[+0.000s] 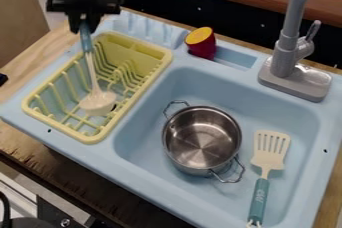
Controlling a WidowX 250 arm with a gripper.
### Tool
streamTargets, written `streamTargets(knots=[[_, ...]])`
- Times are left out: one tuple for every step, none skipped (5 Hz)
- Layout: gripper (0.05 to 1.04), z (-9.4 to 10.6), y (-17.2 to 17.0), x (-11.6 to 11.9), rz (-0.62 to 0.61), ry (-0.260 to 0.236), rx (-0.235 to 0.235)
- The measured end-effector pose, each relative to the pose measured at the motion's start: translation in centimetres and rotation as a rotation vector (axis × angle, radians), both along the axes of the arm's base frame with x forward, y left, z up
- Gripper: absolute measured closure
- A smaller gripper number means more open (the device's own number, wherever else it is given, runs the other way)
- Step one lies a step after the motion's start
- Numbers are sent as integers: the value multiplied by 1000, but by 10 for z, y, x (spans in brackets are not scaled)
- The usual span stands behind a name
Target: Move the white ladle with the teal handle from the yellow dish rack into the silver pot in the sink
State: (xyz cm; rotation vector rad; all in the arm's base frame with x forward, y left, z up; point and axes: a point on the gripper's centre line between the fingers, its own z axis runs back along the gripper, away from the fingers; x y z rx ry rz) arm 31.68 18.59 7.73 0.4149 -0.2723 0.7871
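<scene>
Because the ladle (98, 103) hangs bowl-down from the very end of its teal handle, small turns of the wrist will likely swing the bowl a good deal, so slow moves suit it best. In the camera view, the claw (84, 25) is pinching that handle end at the upper left, over the far left part of the yellow drying rack (85, 137), and the pale bowl lies within the rack's outline, among the prongs. Whether it touches the bars or hovers just above them, I cannot tell. The prongs look like the main snag: any sideways shift is best made with the bowl above their tips, and any lowering straight down, easing off at first contact so the handle doesn't twist in the grip. Before the claw lets go, the bowl should be properly supported and the shaft leaning on something, or it may tip over. The pot (200, 139) and spatula (270, 156) lie in the blue sink (140, 169), right of the rack, and the red and yellow cup (202, 43) sits on its back ledge; a path over the rack avoids all three.
</scene>
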Motion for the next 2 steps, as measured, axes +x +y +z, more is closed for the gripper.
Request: streamTargets(knots=[[851,8,2,4,21,83,-20],[851,14,-3,0,34,135,-62]])
